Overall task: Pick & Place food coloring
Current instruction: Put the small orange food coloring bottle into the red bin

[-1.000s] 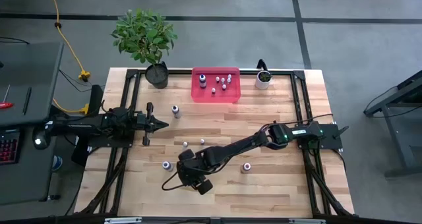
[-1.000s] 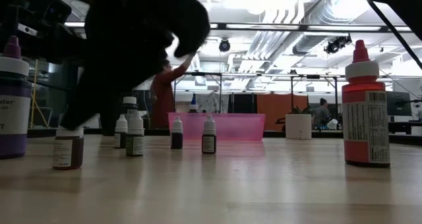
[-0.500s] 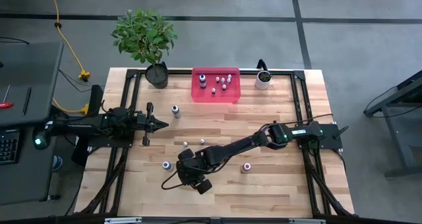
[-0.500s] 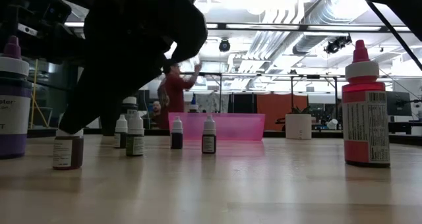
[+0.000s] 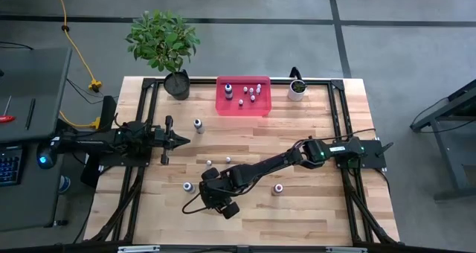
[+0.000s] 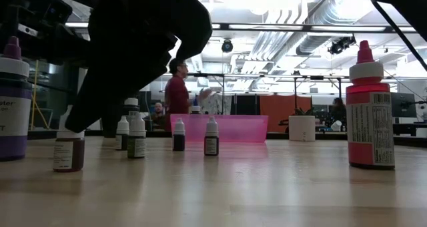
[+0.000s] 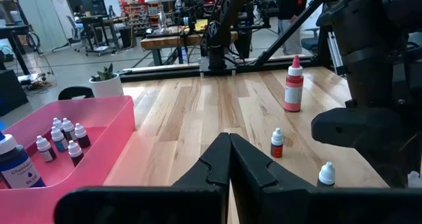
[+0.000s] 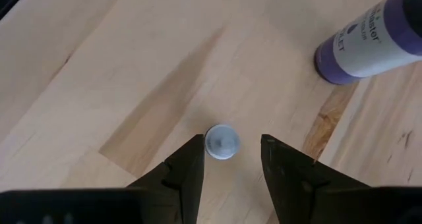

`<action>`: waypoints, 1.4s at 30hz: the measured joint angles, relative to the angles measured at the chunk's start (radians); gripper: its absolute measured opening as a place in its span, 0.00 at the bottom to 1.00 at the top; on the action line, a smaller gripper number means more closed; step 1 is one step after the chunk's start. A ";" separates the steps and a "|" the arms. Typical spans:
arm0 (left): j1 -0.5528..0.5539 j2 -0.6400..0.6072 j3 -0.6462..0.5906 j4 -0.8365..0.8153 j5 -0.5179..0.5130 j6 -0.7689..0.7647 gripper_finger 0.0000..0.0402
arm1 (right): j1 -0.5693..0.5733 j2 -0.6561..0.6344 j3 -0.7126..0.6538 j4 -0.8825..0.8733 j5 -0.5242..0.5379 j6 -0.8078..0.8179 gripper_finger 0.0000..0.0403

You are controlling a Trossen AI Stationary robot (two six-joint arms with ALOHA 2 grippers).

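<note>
food coloring bottle (image 8: 221,141) stands directly under the right gripper (image 8: 230,159), its cap centred between the parted, empty fingers, so descend straight, close evenly low on the body, clear of the purple bottle (image 8: 369,36) nearby

Purple bottle (image 8: 376,36) near small bottle (image 8: 222,142), bare wood around

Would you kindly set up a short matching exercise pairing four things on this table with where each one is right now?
Things:
1. right hand
2. left hand
3. pink bin
4. purple bottle

Places:
A. at the table's far edge, holding several small bottles
B. standing on the wood beside the right hand
C. directly over a small white-capped bottle, fingers either side
D. idle at the table's left side

Pairs: 1-C, 2-D, 3-A, 4-B
</note>
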 joint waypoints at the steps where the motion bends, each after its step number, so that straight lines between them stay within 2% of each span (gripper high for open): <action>1: 0.000 0.000 0.000 0.000 0.000 0.000 0.00 | 0.000 0.000 0.000 0.000 0.000 0.000 0.35; 12: 0.000 0.000 0.000 0.000 0.000 0.000 0.00 | 0.000 -0.001 0.000 0.000 0.000 0.000 0.34; 25: 0.000 0.000 0.000 0.000 0.000 0.000 0.00 | 0.000 -0.002 0.000 0.000 -0.024 0.000 0.19; 36: 0.000 0.000 0.000 0.000 0.000 0.000 0.00 | 0.000 -0.002 0.000 0.002 -0.024 0.000 0.11; 42: 0.000 0.000 0.000 0.000 0.000 0.000 0.00 | 0.000 -0.003 0.000 0.001 -0.023 0.036 0.10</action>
